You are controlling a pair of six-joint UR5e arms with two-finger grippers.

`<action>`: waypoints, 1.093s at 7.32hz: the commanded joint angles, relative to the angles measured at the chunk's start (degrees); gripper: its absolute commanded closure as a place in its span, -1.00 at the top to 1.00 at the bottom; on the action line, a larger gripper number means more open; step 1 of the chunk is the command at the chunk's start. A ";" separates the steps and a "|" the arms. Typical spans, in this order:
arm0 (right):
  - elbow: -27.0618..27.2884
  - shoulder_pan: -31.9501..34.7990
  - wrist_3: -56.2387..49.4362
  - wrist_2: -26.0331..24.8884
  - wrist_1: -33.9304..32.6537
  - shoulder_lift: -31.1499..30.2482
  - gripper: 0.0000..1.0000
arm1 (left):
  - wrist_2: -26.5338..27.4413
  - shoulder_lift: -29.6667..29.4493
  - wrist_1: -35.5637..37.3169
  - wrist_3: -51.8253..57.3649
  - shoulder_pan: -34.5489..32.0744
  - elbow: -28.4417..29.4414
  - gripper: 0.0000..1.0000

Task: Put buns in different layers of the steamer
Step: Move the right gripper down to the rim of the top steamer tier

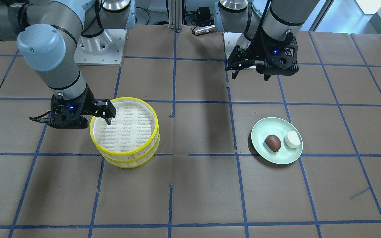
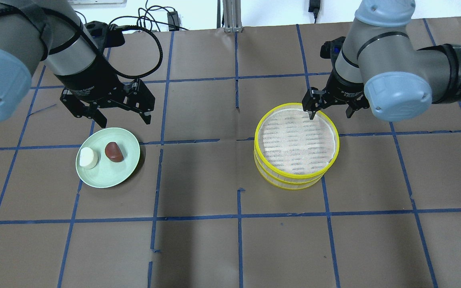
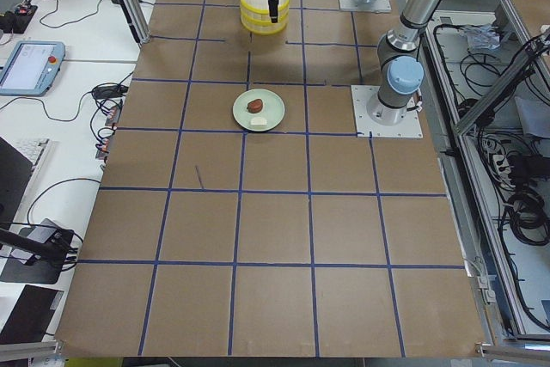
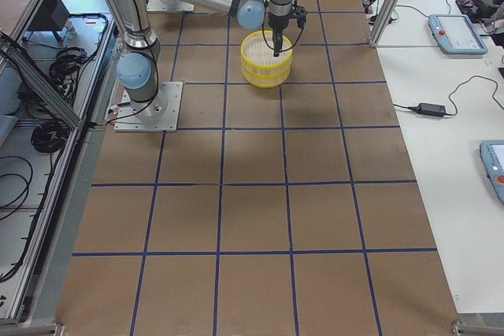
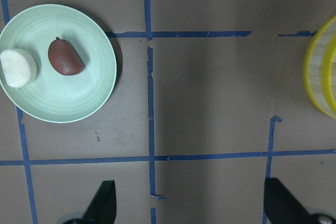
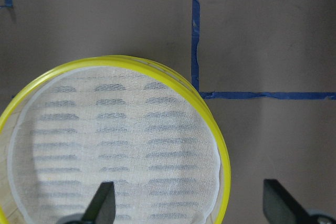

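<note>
We count two buns, one plate, two steamer tiers and two grippers. The white bun and the brown bun lie just beside each other on the pale green plate, with a slim gap between them. The white one lies nearer the rim, on the side away from the steamer. The plate sits on the brown table on the robot's left.

Well apart from it, on the robot's right, the two tiers stand stacked. The upper tier rests on the lower tier, and their yellow rims are slightly offset. A white mesh cloth lines the upper one. What is inside the lower one we cannot see.

The left gripper has its jaws spread wide and grasps nothing. It hangs in the air near the plate and touches neither the plate nor the buns.

The right gripper is also spread wide and empty. It straddles the upper tier's rim on the side away from the plate. One finger is over the mesh just inside the rim, and the other finger is outside, over the table. The inner fingertip does not touch the cloth.
</note>
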 commanded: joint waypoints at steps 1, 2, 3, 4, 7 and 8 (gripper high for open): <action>3.61 -1.19 -0.31 -0.45 -4.50 2.05 0.97 | 0.02 -0.53 0.01 -0.14 -0.06 -0.05 1.00; 5.28 -1.11 -0.23 -1.67 -5.21 2.05 0.93 | 0.02 -0.53 -0.08 -0.14 -0.06 -0.05 1.00; 7.03 -1.11 -0.23 -1.68 -7.31 2.57 0.90 | 0.02 -0.53 -0.08 -0.14 -0.06 -0.05 1.00; 9.31 -1.19 -0.23 -1.51 -10.20 2.75 0.90 | 0.10 -0.53 -0.08 -0.14 -0.06 -0.05 1.00; 8.81 -1.02 -0.93 -4.48 -8.49 1.97 -0.83 | 0.02 -0.89 -0.08 -0.14 -0.06 -0.14 1.00; 8.63 -1.02 -0.76 -4.58 -8.47 1.96 -0.85 | 0.02 -0.97 -0.08 -0.31 -0.06 -0.14 1.00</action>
